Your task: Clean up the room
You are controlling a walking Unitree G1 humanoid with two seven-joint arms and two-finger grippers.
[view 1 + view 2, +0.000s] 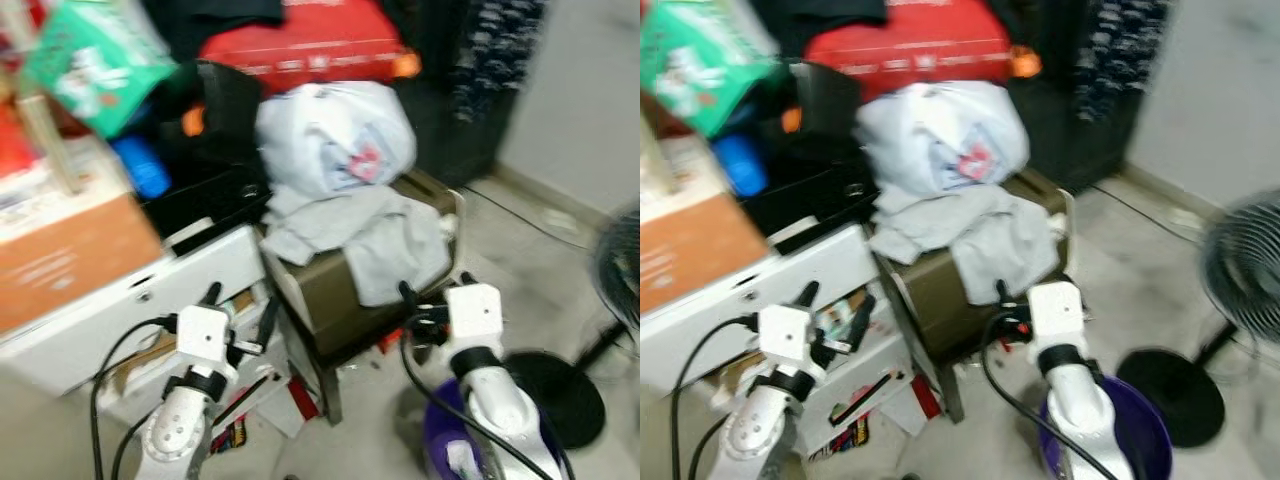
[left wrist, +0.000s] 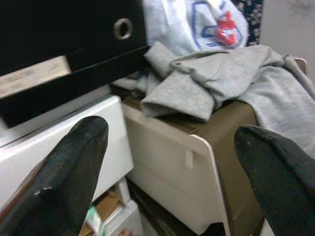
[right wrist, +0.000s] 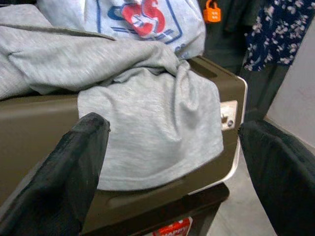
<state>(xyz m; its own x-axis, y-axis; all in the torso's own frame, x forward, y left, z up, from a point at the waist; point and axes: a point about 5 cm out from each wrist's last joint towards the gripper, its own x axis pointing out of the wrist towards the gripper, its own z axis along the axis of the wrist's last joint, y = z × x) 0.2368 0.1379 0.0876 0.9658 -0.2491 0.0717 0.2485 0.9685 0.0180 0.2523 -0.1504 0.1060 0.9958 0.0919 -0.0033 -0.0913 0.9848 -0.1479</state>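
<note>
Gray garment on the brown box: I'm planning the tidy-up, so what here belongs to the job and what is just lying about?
Job:
gray garment, draped over the brown box
white plastic bag behind it
left gripper and right gripper, both open, facing it

Lying about:
standing fan
red suitcase
purple bucket

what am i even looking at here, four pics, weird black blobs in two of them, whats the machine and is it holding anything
It is a two-armed robot seen through its own cameras. The two wide pictures come from a stereo camera on its head, looking down at its two white arms. The left gripper and right gripper each end in two long black fingers. The other two pictures come from a camera on each wrist; the black blobs are those fingers up close.

In front stands a brown box with a grey garment draped over it and a white plastic bag on top. Beside it is a white drawer unit. A purple bucket and a fan base sit on the floor.

Both grippers are open and hold nothing.
</note>
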